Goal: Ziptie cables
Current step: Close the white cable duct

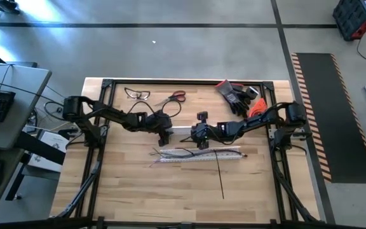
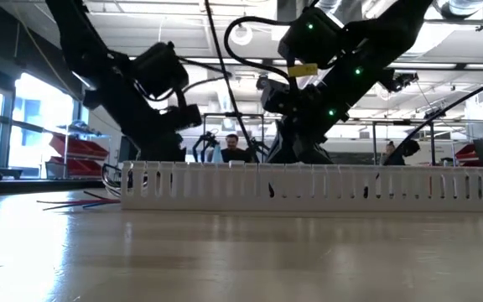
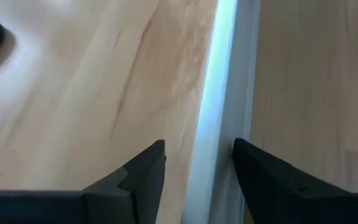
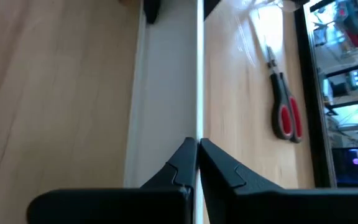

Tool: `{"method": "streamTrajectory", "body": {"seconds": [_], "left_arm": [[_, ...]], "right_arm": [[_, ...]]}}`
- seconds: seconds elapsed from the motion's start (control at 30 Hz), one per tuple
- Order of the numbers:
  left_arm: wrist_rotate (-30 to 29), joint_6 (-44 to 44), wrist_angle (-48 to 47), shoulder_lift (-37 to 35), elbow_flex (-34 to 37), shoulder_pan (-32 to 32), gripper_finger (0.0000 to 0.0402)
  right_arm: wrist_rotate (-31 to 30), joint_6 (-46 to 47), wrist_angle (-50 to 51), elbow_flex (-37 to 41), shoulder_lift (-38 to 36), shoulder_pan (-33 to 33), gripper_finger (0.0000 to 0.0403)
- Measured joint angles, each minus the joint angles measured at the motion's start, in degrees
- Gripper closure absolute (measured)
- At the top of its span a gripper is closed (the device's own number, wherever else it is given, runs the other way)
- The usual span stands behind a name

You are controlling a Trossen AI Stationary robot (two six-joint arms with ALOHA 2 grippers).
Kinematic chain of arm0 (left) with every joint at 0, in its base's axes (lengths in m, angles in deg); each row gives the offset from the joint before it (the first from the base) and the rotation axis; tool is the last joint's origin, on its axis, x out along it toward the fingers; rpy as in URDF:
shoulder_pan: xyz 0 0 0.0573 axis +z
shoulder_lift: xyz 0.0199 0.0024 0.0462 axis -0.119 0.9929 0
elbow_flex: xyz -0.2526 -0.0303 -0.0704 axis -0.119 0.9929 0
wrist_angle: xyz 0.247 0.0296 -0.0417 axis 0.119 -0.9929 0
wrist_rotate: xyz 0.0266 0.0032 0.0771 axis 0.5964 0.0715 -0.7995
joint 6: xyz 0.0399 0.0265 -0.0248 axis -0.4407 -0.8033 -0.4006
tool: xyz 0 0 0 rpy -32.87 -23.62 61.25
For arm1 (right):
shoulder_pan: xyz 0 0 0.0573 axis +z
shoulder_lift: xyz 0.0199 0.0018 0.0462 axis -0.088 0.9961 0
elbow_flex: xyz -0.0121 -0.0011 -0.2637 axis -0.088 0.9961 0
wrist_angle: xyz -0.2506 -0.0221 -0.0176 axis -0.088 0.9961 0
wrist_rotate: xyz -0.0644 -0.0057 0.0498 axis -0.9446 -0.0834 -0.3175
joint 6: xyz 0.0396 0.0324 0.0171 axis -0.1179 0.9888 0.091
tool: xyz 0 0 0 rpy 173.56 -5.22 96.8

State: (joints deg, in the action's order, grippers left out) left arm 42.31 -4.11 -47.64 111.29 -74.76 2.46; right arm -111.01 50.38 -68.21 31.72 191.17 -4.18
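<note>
A white slotted channel (image 1: 199, 156) lies across the table's middle. The cables (image 1: 173, 152) rest loosely in and over it, and their ends trail out at its left (image 2: 78, 202). A dark ziptie (image 1: 220, 175) sticks up from the channel, leaning toward the near edge. Just behind the channel is a long white cover strip (image 1: 182, 128). My right gripper (image 4: 197, 149) is shut on it. My left gripper (image 3: 197, 163) is open at the strip's other end, one finger on either side of the strip (image 3: 219, 118). My right gripper pinches the cover strip's thin raised edge (image 4: 199, 127) between its two fingers, at one end of the strip. The fingers slant down and point along the strip, which runs straight away from them toward my left gripper.
Red-handled scissors (image 4: 284, 109) and clear safety glasses (image 1: 137, 94) lie at the table's far side, with black and orange gloves (image 1: 237, 95) at the far right. In the low view, a person (image 2: 233, 148) sits beyond the table. Bare wood lies near the front edge.
</note>
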Motion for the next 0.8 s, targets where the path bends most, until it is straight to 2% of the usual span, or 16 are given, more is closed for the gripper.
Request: {"method": "streamTrajectory", "body": {"seconds": [0.17,0.23,0.3,0.37,0.53,0.67,0.8], "left_arm": [[2.6,0.9,2.7,3.1,-0.3,0.1,0.0246],[2.7,0.9,2.6,3.2,-0.3,-0.2,0.0278],[2.5,0.0,2.3,2.8,-0.2,-0.6,0.0326],[0.1,-1.2,1.7,2.1,-0.2,-1.0,0.0372],[-7.1,-8.2,0.7,1.0,-0.1,-4.0,0.0373],[-16.2,-15.1,0.7,1.0,-0.1,-7.8,0.0379],[-26.7,-20.7,1.3,1.0,-0.1,-12.0,0.0379]], "right_arm": [[0.0,0.1,-0.3,0.0,0.0,0.1,0.0403],[0.1,1.0,-0.3,0.0,0.0,0.1,0.0403],[0.6,2.4,-0.3,0.0,-0.2,0.1,0.0403],[3.0,3.1,0.0,-0.1,-0.8,0.2,0.0400],[12.6,8.7,0.9,-0.1,-5.9,-1.1,0.0354],[23.4,15.8,1.7,-0.2,-10.1,-4.8,0.0287],[36.8,21.9,2.4,-0.2,-9.4,-10.3,0.0209]]}}
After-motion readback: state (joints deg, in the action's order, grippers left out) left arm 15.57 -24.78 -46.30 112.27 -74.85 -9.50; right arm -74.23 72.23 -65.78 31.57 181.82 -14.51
